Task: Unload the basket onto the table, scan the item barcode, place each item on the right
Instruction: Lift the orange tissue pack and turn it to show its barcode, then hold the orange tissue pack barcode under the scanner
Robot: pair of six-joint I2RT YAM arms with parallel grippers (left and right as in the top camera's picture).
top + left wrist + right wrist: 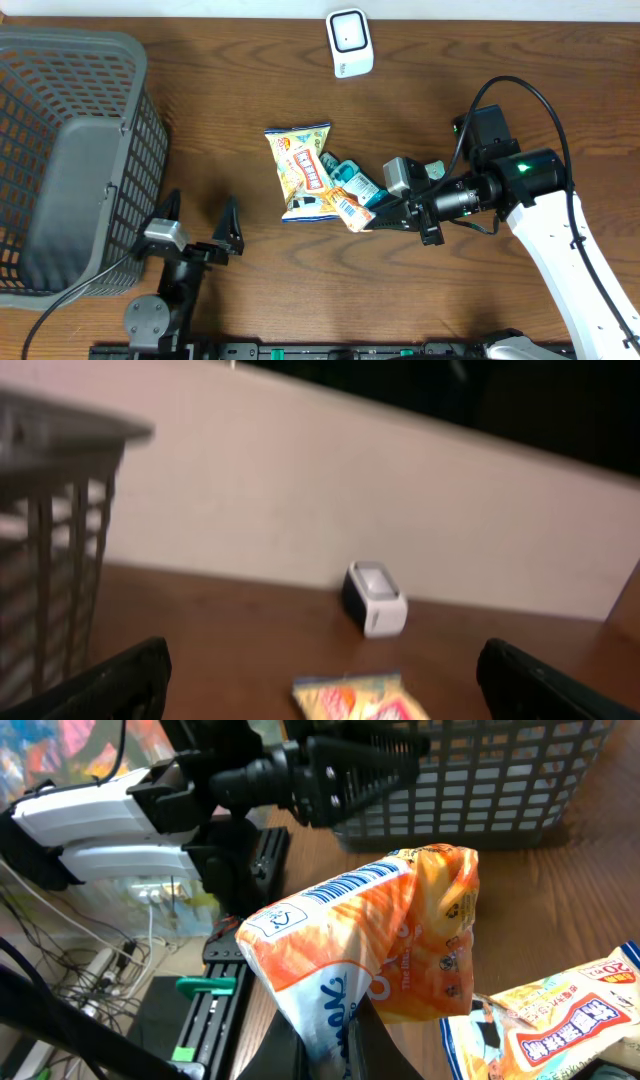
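Brown wooden counter (250,90): your right hand (388,212) pinches the crinkled orange-and-white snack pouch (380,950), raised presumably for the white boxy scanner (350,43); your left hand (200,228) hangs spread wide, empty.

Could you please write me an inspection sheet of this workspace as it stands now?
Surface: brown wooden table, no spills seen.
Job's things: white scanner at the far edge; orange-and-white packet lifted, barcode showing.
Clutter: yellow snack bag and teal packet mid-table; grey basket at the left.
Grippers: left gripper open and empty; right gripper shut on the orange-and-white packet.
Cables: black cable arching over the right arm; another beside the basket.
Surroundings: pale wall behind the table.
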